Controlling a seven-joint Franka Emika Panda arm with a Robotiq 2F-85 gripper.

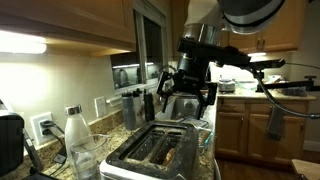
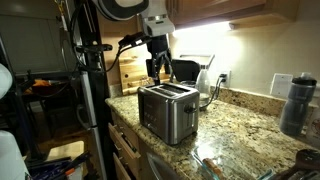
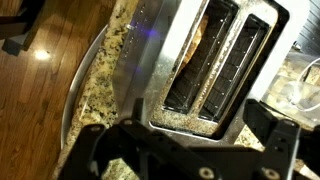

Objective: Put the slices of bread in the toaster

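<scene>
On speckled granite (image 2: 250, 125), boxy brushed-steel toaster (image 2: 167, 112).

The gripper (image 1: 188, 98) is hanging over the toaster (image 1: 155, 150) with its fingers spread, and only open air is lying between them. In the wrist view a slice (image 3: 196, 45) is filling only part of one slot, while the slot (image 3: 240, 62) beside it is showing dark inside. A clear bottle (image 1: 80, 140) is standing just beside the toaster, crowding that flank. Upper cabinets (image 2: 230, 10) are closing in overhead toward the wall. A dark bottle (image 2: 293, 103) is standing well apart, leaving bare counter (image 2: 240, 135) between. On the toaster's other side the counter edge is running near, with open floor (image 3: 40, 90) beyond.
</scene>
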